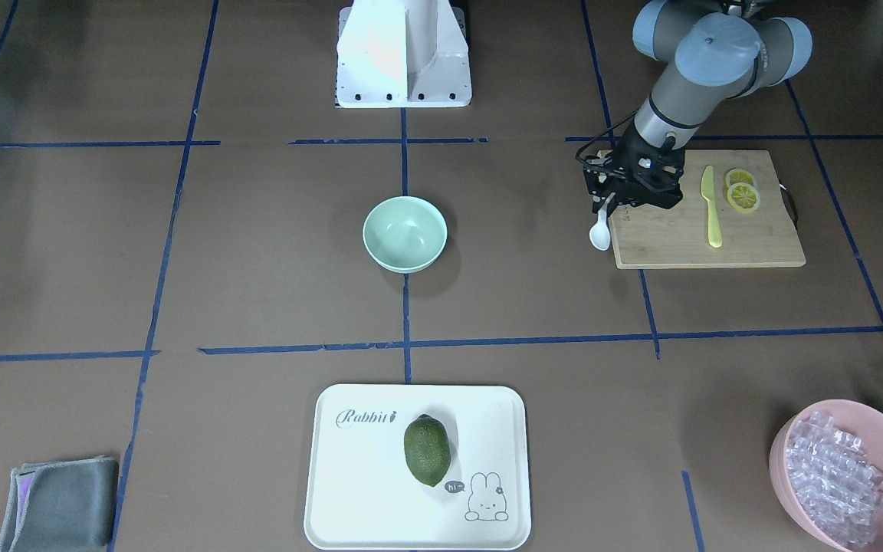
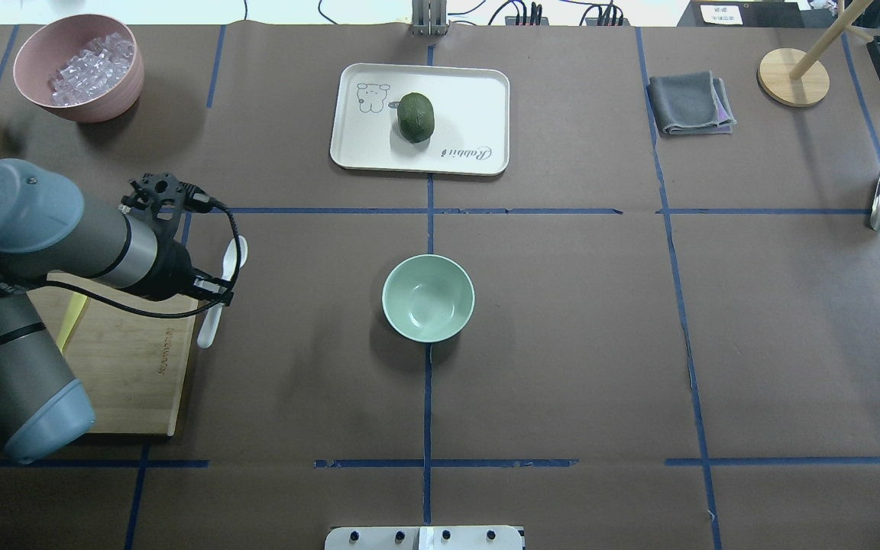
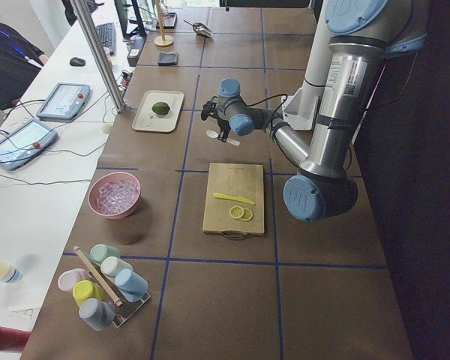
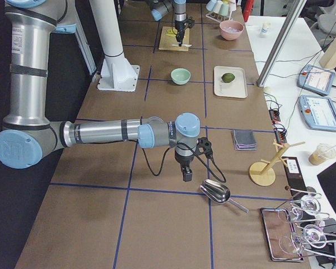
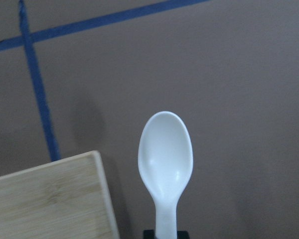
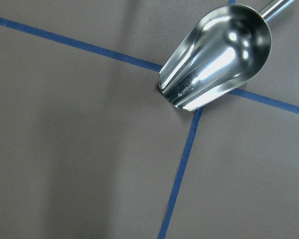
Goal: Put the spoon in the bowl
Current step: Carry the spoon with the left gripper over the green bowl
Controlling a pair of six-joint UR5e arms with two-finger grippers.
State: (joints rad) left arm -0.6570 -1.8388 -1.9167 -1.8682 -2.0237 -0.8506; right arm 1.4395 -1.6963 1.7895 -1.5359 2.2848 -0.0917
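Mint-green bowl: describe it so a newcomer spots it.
At the centre of the brown table, on the blue tape line, sits the small round pale mint-green bowl, robot-side of the white rectangular tray. Unlike the larger pink bowl, it is empty.

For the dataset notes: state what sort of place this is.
Probably a robotics lab set with kitchen props, not a real kitchen: the table is gridded with blue tape, control tablets lie on a side bench, and an industrial robot arm stands at it.
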